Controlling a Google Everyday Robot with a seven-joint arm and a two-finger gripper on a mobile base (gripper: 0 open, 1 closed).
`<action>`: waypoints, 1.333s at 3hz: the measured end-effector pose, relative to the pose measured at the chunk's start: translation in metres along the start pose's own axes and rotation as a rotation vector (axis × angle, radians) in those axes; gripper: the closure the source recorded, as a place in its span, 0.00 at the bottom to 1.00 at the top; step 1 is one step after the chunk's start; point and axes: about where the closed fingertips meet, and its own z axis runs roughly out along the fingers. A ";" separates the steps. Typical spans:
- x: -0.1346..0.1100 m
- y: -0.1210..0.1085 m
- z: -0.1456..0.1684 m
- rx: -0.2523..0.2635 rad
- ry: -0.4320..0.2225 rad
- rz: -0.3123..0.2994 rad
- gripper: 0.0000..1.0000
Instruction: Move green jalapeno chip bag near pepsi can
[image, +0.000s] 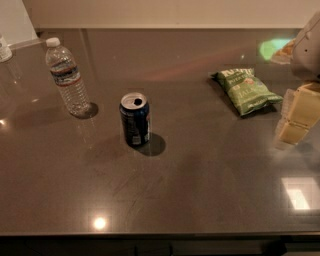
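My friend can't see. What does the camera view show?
A green jalapeno chip bag lies flat on a dark countertop, well right of an upright, opened pepsi can. The robot's gripper is at the right edge, close beside the bag. A clear water bottle stands left of the can.

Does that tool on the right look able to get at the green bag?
Probably yes. The tool hangs at the right edge, close beside the bag, with only bare counter between them. The can and bottle stand far off to the left, out of the way.
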 end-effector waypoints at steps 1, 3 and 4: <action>0.000 0.000 0.000 0.002 -0.001 0.001 0.00; 0.007 -0.036 0.016 0.017 -0.023 0.112 0.00; 0.013 -0.064 0.033 0.037 -0.041 0.182 0.00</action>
